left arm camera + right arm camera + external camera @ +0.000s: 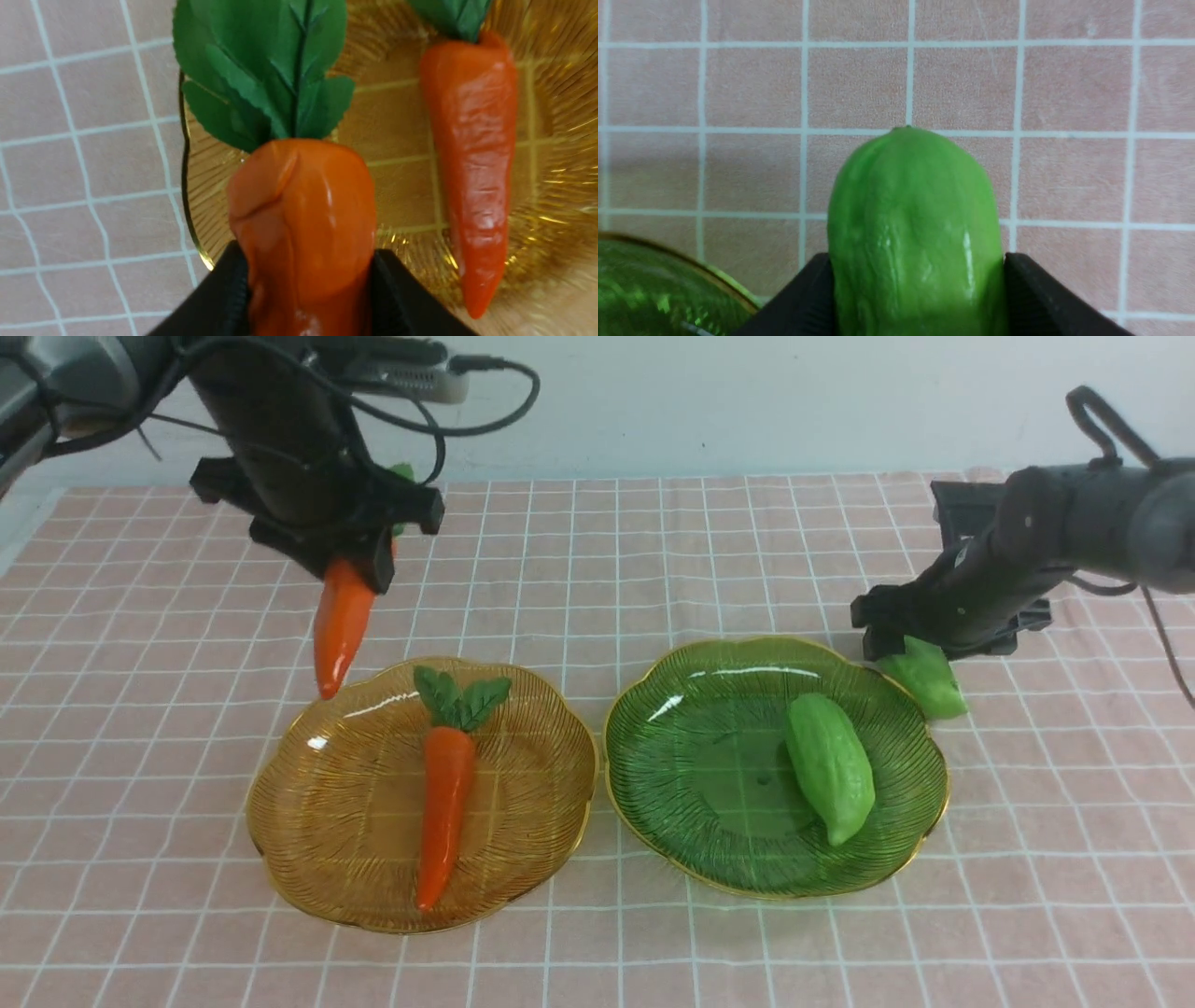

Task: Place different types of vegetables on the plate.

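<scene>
Pink checked cloth [653, 551], matte and soft-looking, covers the whole table. On it two scalloped dishes sit side by side, nearly touching: an amber ribbed glass plate [308, 821] on the left and a green ribbed glass plate [709, 784] on the right, both glossy with thin gold rims.

The black left gripper [359, 569] is clamped across the thick end of a glossy orange toy carrot [341, 630]. The carrot hangs tip-down above the amber plate's far left rim. The left wrist view shows the jaws pressing both flanks below the dark green, fabric-like leaves.

The black right gripper [920, 649] is closed around a stubby light-green ridged toy gourd [929, 683]. It is just beside the green plate's far right rim, over cloth and not over the plate. Whether it rests on the cloth I cannot tell.

A second orange carrot [444, 812] lies lengthwise in the amber plate, leaves toward the far side. A second ridged gourd [829, 767] lies in the green plate's right half.

Both arms seem to be mid-delivery, each holding the last loose vegetable. Next, the carrot likely needs bringing inward and lowering beside its twin before release. The gourd needs a lift over the rim. Both skins look slick and the bodies taper, so a slip is possible.
</scene>
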{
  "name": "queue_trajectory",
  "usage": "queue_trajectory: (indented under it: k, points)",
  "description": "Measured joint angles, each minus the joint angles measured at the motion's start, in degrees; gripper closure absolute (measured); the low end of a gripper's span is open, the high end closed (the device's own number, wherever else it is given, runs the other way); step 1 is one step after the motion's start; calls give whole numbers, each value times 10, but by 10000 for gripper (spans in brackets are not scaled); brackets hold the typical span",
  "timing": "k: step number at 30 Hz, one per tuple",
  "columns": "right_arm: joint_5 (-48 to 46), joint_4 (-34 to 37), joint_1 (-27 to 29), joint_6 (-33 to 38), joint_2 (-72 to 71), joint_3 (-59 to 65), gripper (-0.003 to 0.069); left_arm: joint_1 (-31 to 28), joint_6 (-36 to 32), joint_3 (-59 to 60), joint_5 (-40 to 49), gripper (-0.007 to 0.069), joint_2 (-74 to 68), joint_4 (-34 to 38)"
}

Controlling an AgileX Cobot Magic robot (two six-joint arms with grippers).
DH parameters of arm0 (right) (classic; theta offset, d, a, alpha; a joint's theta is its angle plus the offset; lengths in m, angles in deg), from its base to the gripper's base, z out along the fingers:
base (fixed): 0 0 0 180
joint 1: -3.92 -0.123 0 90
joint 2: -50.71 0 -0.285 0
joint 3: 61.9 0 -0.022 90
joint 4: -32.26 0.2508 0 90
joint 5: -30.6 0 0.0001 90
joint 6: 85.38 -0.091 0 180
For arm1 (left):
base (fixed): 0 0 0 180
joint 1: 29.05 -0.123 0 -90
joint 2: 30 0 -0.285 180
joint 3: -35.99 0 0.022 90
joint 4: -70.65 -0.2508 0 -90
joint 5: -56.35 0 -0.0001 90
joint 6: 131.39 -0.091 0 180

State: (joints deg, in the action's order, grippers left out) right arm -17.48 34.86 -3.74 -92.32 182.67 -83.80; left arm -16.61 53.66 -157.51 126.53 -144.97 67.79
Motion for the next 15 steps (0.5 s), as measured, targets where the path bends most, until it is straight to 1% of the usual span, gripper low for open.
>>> queue_trajectory:
  k: [2,5,8,12,15]
  points:
    - [-68,-3,0,0,-32,-37,253,0,4,23,-16,384,0,0]
    - [-125,4,0,0,-73,-62,253,0,9,48,-38,384,0,0]
    - [-196,37,-5,10,-108,-69,253,0,14,66,-71,385,0,-1]
    - [-225,89,-35,37,-115,-68,253,0,17,68,-86,384,0,-1]
    - [-228,108,-66,50,-107,-66,253,0,18,68,-92,382,-1,1]
